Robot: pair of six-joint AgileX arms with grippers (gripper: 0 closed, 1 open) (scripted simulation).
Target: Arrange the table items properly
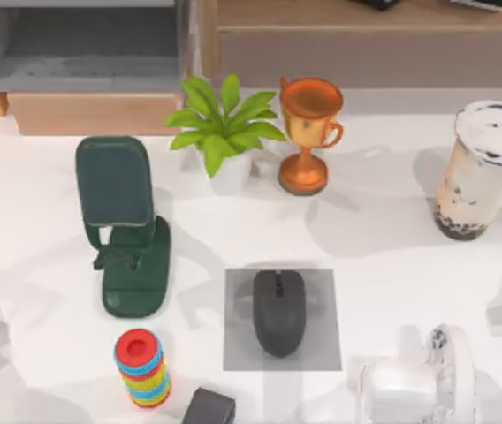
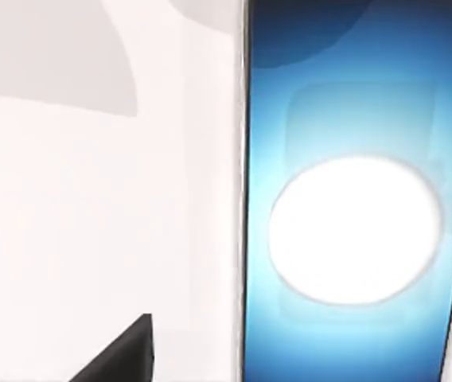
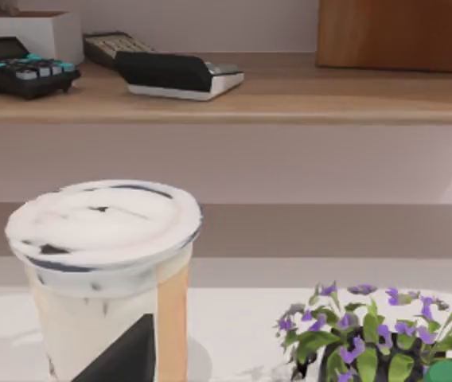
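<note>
The right pincer (image 3: pixel 122 350) sits just in front of the upright cup (image 1: pixel 481 172), which stands right of the mouse (image 1: pixel 278 311) and farther back, so the right arm is the nearer one. The left pincer (image 2: pixel 114 358) hangs close over the phone (image 2: pixel 357 231), whose long axis runs lengthwise beside it. I cannot tell whether either pincer is open or closed. The stand (image 1: pixel 127 230) is left of the mouse. Count: one mouse, one phone, one cup, one stand.
</note>
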